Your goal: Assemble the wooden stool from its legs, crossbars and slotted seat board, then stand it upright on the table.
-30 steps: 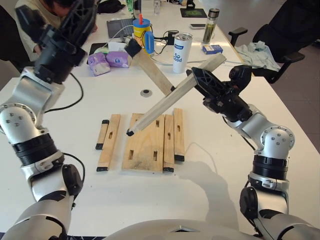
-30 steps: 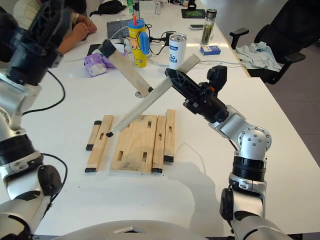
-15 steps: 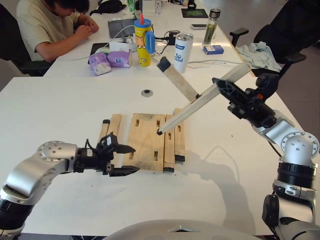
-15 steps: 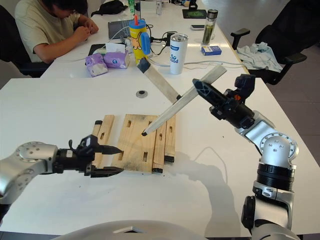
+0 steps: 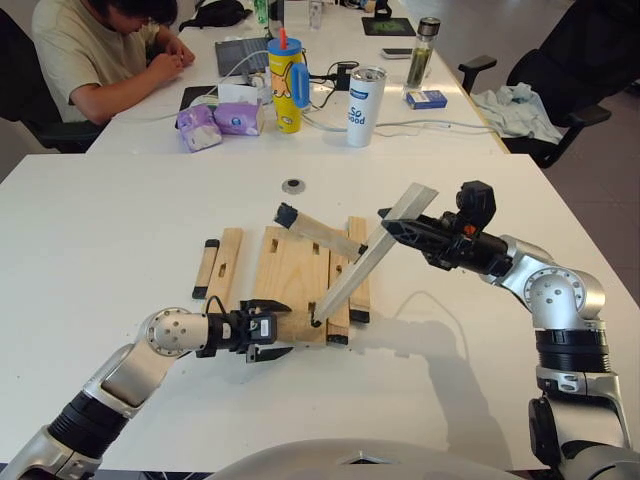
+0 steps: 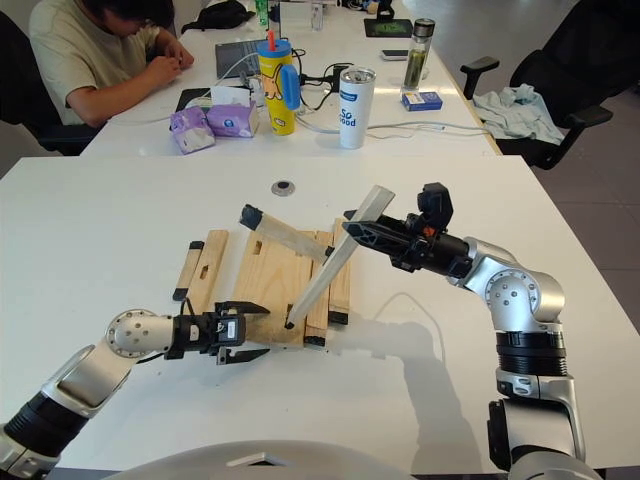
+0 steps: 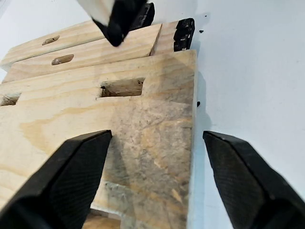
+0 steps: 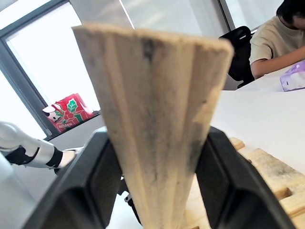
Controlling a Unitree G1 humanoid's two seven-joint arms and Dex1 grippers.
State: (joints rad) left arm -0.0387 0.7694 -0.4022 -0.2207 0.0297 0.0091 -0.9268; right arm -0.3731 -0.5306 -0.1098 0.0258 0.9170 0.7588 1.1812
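On the table (image 5: 120, 200), the pale seat board (image 5: 285, 285) shows rectangular slots.

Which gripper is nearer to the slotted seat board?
Left. The left gripper sits at the near edge of the seat board, jaws open; the right gripper holds a leg, raised beyond its right side.

The white table (image 5: 100, 220) bears the slotted seat board (image 5: 285, 290), a leg (image 5: 222, 265) beside it, and a grommet (image 5: 292, 185).
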